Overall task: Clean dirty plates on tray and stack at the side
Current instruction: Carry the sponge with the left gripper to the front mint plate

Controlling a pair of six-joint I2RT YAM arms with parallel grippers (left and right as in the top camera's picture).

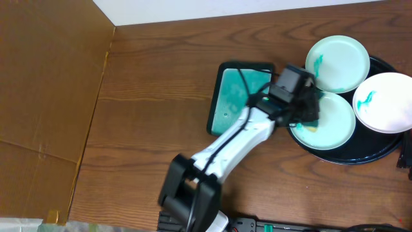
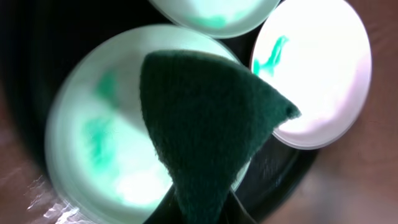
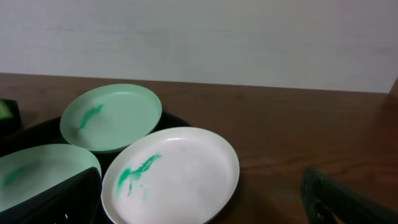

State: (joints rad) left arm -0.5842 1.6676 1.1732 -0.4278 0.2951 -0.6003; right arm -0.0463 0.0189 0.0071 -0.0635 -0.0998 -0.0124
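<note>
At the right edge of the tabletop (image 1: 161,71) sits the black tray (image 1: 360,156), carrying all 3 plates (image 3: 112,115). The far plate (image 1: 336,63) lies at the tray's back edge, pale mint with a teal smear on its left side. The white plate (image 1: 386,102) rests at the tray's right edge, also smeared teal on its left side. The near-left plate (image 1: 331,125) lies at the tray's front-left, smeared teal as well. Over this plate the left tool (image 1: 308,108) is clamped on a dark green scouring pad (image 2: 205,130), which hangs over the plate's left part — whether pad and plate touch I cannot tell. Just left of the tray lies a teal dish (image 1: 235,96) with a black rim. The right tool (image 3: 200,179) is near the tray's right edge, its fingers wide apart and gripping nothing.
</note>
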